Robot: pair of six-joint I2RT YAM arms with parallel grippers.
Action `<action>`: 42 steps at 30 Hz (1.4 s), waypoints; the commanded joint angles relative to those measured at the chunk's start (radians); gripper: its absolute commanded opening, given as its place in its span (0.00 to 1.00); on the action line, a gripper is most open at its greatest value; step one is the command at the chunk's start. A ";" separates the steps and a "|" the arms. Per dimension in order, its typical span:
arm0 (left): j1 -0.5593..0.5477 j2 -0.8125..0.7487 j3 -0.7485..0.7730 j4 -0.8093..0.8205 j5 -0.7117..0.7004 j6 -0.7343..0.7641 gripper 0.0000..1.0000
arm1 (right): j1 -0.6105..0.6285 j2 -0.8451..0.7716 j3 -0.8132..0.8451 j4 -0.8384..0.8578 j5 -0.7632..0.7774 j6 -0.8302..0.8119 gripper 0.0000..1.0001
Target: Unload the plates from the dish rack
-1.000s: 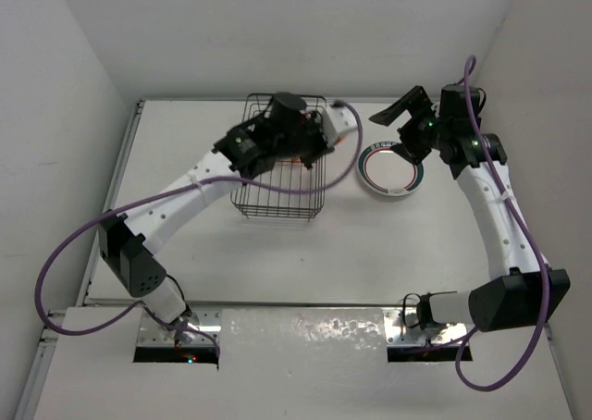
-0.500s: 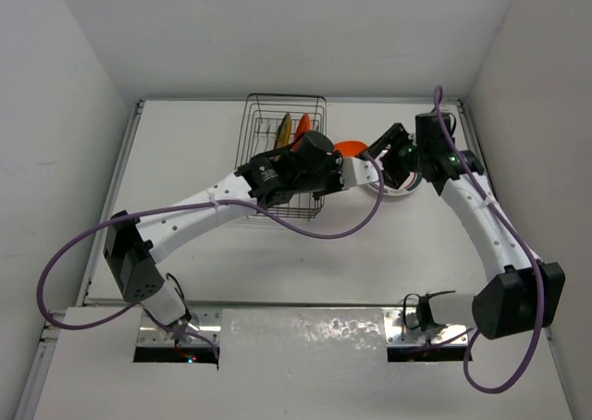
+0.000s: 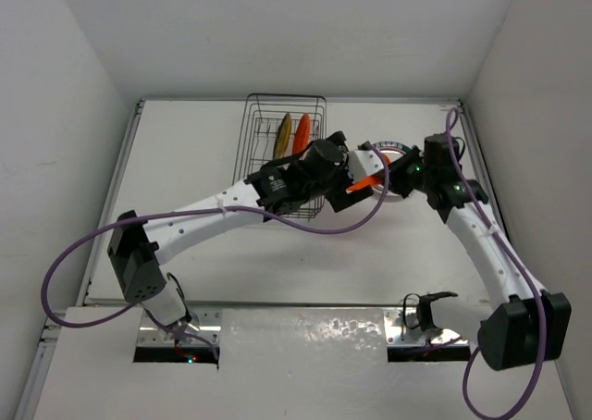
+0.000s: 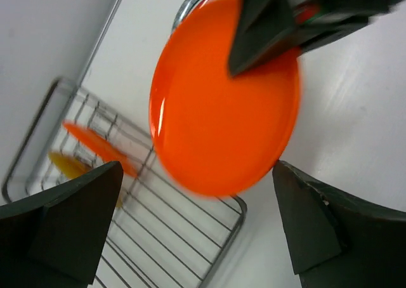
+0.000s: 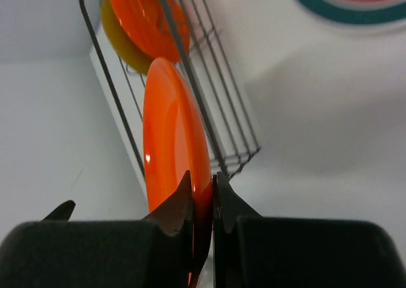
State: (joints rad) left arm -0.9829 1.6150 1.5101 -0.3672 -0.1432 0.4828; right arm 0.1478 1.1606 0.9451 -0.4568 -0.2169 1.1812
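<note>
— Both arms have swung together over the last second: the left arm came away from the dish rack [image 3: 287, 97] carrying an orange plate [image 3: 367, 181], the right arm came down to meet it, and the grip has changed sides.
— Who holds it now?
— The right gripper [image 5: 202, 181], pinched tight on the plate's rim. The left gripper [image 4: 197, 166] has sprung wide, its fingers [image 4: 70, 224] on either side of the disc and clear of it.
— Where is the plate?
— In the air just right of the rack, between the two grippers. It is on edge and tilted, with its face toward the left wrist. A white plate [image 3: 396, 148] with a teal ring lies flat on the counter [image 3: 185, 142] just beside it, on the right arm's side.
— And the next move?
— The right arm's, I'd judge: tip the disc flat and carry it that short way. The left should back off first, or the rim may clip a finger.
— And the rack?
— A yellowish plate [image 3: 283, 135] and a second orange plate [image 3: 302, 133] stand in its slots.
</note>
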 commanded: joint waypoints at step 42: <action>0.629 0.634 0.630 -0.265 0.186 -0.886 0.25 | -0.070 -0.294 -0.293 -0.396 0.346 -0.420 0.99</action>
State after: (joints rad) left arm -0.3580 2.2688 2.1426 -0.7025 -0.0090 -0.3992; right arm 0.0742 0.8833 0.5964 -0.8089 0.1295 0.7837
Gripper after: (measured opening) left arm 0.269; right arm 0.986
